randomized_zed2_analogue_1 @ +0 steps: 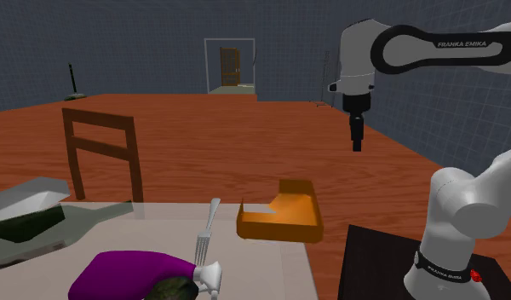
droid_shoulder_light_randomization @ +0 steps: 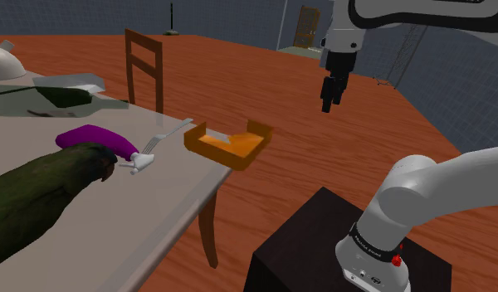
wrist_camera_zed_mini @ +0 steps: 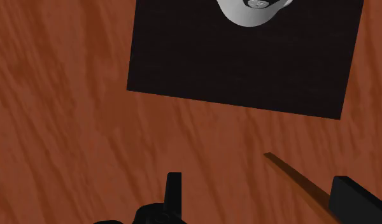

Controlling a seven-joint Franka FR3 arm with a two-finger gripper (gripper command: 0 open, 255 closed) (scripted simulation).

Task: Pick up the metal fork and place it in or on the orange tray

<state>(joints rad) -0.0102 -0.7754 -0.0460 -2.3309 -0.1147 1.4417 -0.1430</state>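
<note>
Taken from the shoulder view's left, a purple thing (droid_shoulder_light_randomization: 90, 137) with a white tip lies on the surface (droid_shoulder_light_randomization: 114, 216), further from the tray than the fork is. Next comes the fork (droid_shoulder_light_randomization: 164, 138), flat on the surface just left of the tray (droid_shoulder_light_randomization: 207, 141). Its tines point away from the tray and sit close to that white tip, and its handle end is nearest the tray's wall. The tray sits at the surface's corner with nothing in it.

Right of the tray, and well apart from it, the pincer (droid_shoulder_light_randomization: 330, 93) hangs high over the wooden floor (droid_shoulder_light_randomization: 305, 158). Its fingers point down, and in the wrist view they are spread with nothing between them. The stand (droid_shoulder_light_randomization: 322, 240) is below and right of the tray.

By my reading, no part of the task is done. The fork is untouched and the tray is unfilled. The arm has yet to swing across past the tray, come down over the fork's handle, pinch it, lift it, carry it the short way to the tray and release it. The fork lies low and flat, so the grasp probably needs a careful, near-vertical approach.
</note>
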